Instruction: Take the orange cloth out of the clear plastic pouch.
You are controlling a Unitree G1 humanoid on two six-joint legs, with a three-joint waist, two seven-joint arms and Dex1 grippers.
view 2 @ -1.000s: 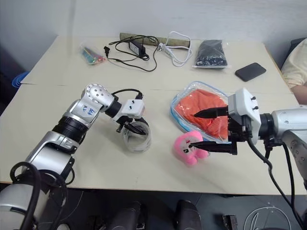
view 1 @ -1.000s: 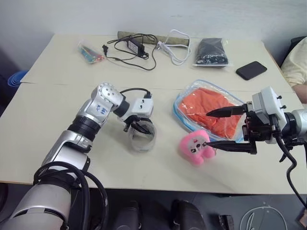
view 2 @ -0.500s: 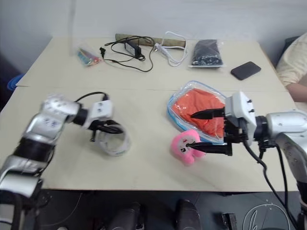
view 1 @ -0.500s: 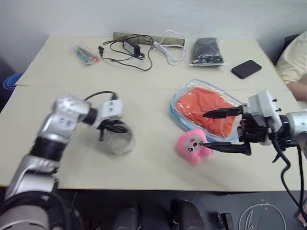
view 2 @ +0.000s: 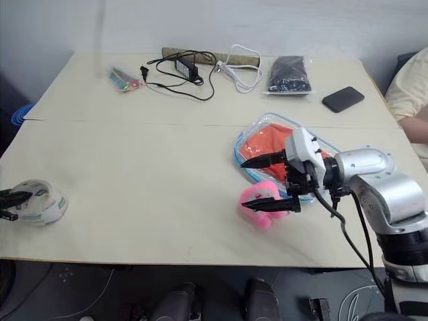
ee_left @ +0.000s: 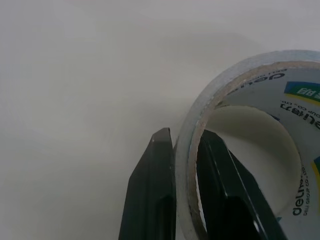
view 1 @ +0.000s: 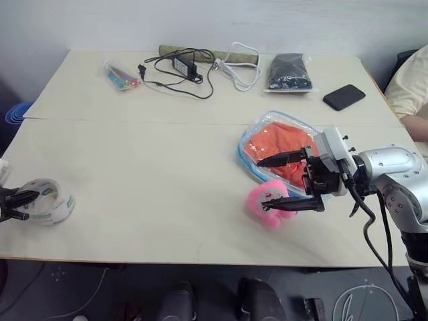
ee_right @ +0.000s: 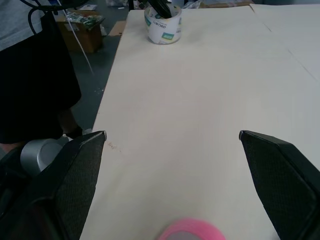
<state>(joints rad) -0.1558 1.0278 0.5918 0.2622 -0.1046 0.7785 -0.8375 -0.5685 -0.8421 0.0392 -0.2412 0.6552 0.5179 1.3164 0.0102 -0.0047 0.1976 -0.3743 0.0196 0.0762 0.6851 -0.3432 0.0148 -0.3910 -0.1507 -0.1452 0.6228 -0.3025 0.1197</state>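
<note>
Moved since earlier: left end effector (view 1: 15, 204) has swung from mid-surface out to the surface's (view 1: 160, 167) near left edge, taking the tape roll (view 1: 45, 200) with it; right end effector (view 1: 275, 181) has eased a little leftward over the pouch and toy.
Left end effector: black fingers (ee_left: 150, 200) pinched on the tape roll's wall, one finger outside the ring and one inside, as the left wrist view shows.
Tape roll: whitish ring with printed core, by the near left corner of the surface.
Right end effector: spread wide, holding nothing; one finger over the orange cloth (view 1: 277, 146), the other over the pink plush toy (view 1: 265, 203).
Orange cloth: inside the clear plastic pouch (view 1: 257, 137), folded, not yet taken out.
Clear plastic pouch: flat on the surface right of centre, blue-edged, partly beneath the right end effector.
Pink plush toy: on the surface just beside the pouch's near edge.
Far side of surface: black charger with cable (view 1: 184, 65), white cable (view 1: 242, 63), clear bag of black items (view 1: 289, 71), small colourful packet (view 1: 122, 75).
Black phone (view 1: 344, 97): near the far right corner.
Person: pale sleeve and arm (view 1: 408, 87) at the right edge.
</note>
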